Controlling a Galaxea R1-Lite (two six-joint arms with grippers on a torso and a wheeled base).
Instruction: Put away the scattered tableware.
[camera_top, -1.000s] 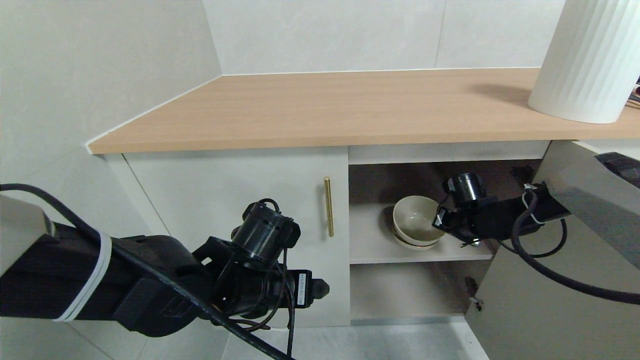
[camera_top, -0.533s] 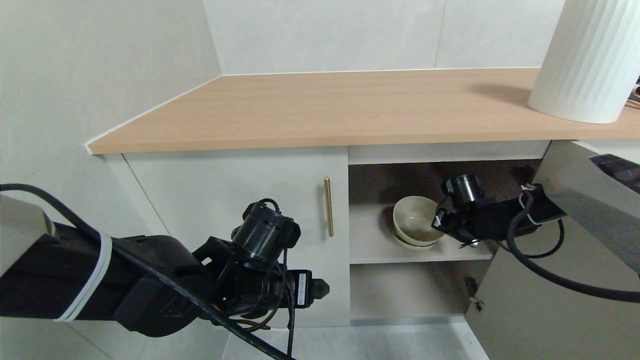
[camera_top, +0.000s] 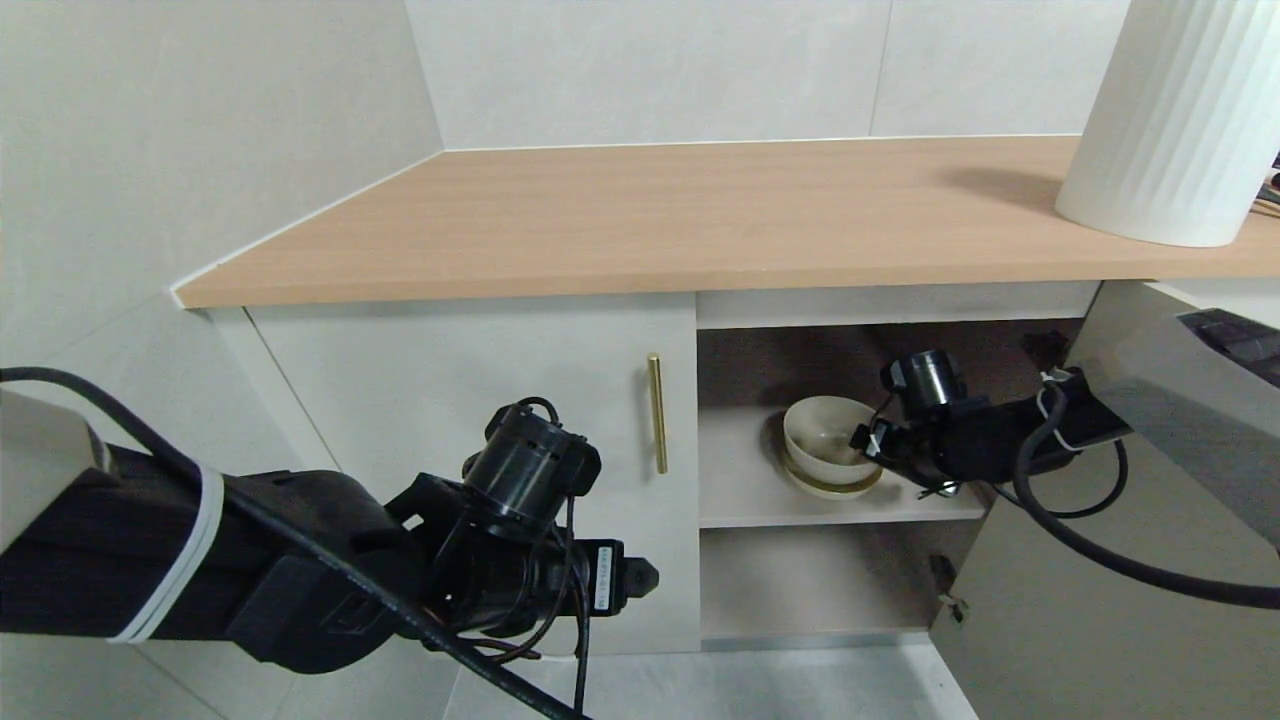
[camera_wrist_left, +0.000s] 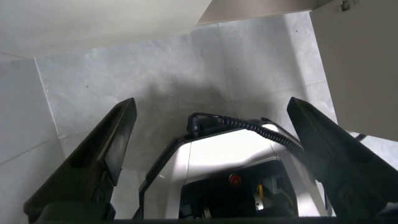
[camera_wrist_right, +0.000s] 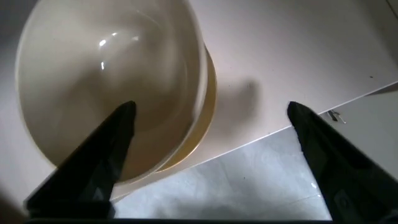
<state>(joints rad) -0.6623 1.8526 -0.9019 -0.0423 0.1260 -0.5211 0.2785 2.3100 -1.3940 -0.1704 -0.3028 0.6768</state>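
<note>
Two bowls sit stacked on the upper shelf (camera_top: 745, 490) of the open cupboard under the counter (camera_top: 650, 215). The cream top bowl (camera_top: 822, 436) rests in the lower bowl (camera_top: 830, 486), which shows a yellowish rim. In the right wrist view the top bowl (camera_wrist_right: 106, 68) sits off-centre, so the lower bowl (camera_wrist_right: 210, 87) shows along one side.

The right gripper (camera_top: 862, 438) reaches into the cupboard at the top bowl's right edge. Its fingers are spread wide and clamp nothing. In the right wrist view one finger (camera_wrist_right: 93, 168) lies across the inside of the bowl and the other (camera_wrist_right: 336, 168) is out over the bare shelf. Whether a finger touches the bowl cannot be told.

The left gripper (camera_top: 645, 577) hangs low in front of the closed left door (camera_top: 450, 400), below its brass handle (camera_top: 656, 412). In the left wrist view its fingers (camera_wrist_left: 99, 162) stand wide apart with nothing between them, above the tiled floor (camera_wrist_left: 186, 68). A white label (camera_top: 601, 580) on that gripper carries print too small to read.

The right door (camera_top: 1100, 560) stands swung open. A white ribbed vessel (camera_top: 1170, 120) stands at the counter's right end, well apart from the bowls.
</note>
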